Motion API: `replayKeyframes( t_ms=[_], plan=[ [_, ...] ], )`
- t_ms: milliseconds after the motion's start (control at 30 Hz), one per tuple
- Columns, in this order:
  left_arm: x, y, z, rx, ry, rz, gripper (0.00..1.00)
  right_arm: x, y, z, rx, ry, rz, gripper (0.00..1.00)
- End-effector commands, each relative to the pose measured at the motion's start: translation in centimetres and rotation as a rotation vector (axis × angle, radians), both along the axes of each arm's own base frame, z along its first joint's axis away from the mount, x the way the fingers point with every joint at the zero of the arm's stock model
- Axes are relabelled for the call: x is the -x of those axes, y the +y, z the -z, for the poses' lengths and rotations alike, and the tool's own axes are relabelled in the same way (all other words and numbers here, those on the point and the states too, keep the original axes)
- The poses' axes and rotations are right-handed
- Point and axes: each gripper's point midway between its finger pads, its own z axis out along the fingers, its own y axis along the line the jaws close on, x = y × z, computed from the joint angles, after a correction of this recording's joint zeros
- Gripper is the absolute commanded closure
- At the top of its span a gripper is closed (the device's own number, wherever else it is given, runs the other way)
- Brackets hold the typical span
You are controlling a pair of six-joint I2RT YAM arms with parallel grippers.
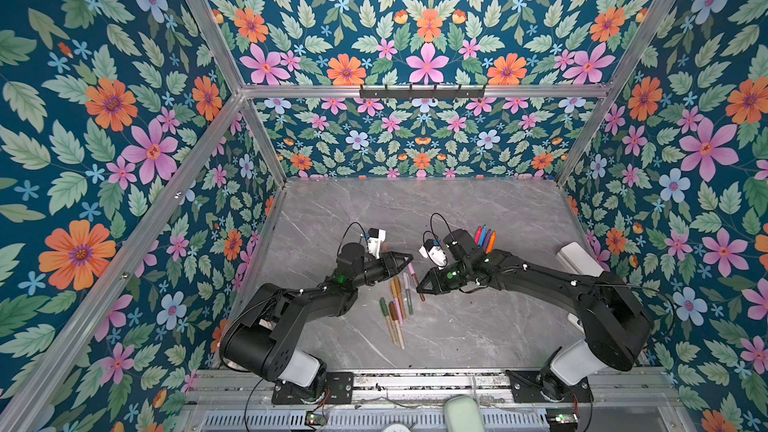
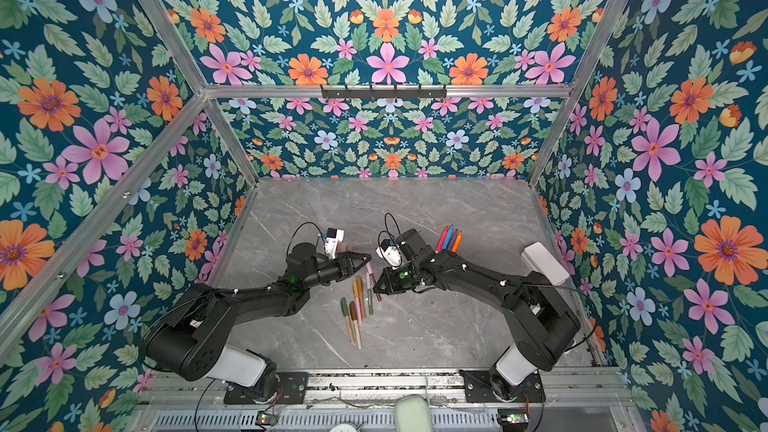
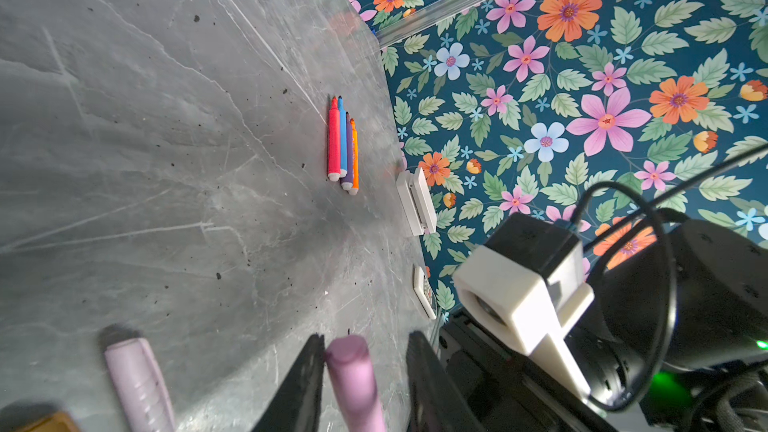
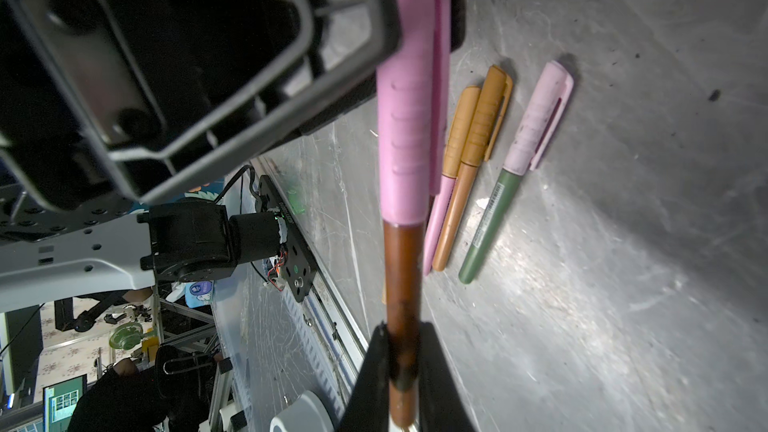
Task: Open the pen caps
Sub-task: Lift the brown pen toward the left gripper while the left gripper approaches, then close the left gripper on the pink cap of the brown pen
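Holding the brown pen [image 4: 403, 276] by its barrel is the right pincer [image 4: 403, 328]. It is clamped tight, and the pen is raised off the tabletop [image 1: 478, 326]. The pink cap [image 4: 409, 97] is seated on the pen and points toward the left arm. The left pincer [image 3: 365, 334] straddles that cap, narrow but not closed. One finger [image 3: 299, 388] is at the cap wall and there's a visible gap on the other side. In both top views the pincers meet mid-tabletop, over the far end of a loose bunch of capped muted pens [image 1: 397, 305] lying flat. Four bright pens [image 3: 343, 147] lie side by side with bare tips, well apart from the bunch, just past the right wrist.
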Motion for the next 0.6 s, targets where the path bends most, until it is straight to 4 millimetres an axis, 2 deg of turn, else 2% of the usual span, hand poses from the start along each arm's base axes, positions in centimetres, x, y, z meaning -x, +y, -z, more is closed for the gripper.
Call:
replayKeyframes(
  t_ms=[0,200,333,433,567],
  plan=[
    [0.17,-0.35,-0.89,0.023,-0.033,0.023,0.61,-0.09,-0.10,0.12,0.028,-0.025,-0.009,1.00],
    [0.41,-0.53,-1.12,0.029,-0.031,0.038,0.64,-0.36,-0.20,-0.07,0.038,-0.038,-0.003,1.00],
    [0.53,-0.68,-1.13,0.031,-0.032,0.048,0.76,-0.28,-0.21,0.04,0.042,-0.036,-0.005,1.00],
    [0.69,-0.93,-1.34,0.041,-0.035,0.064,0.79,-0.30,-0.32,0.12,0.048,-0.042,0.000,1.00],
    [0.92,-1.30,-1.82,0.066,-0.038,0.087,0.89,-0.48,-0.74,0.37,0.071,-0.054,0.014,1.00]
  ],
)
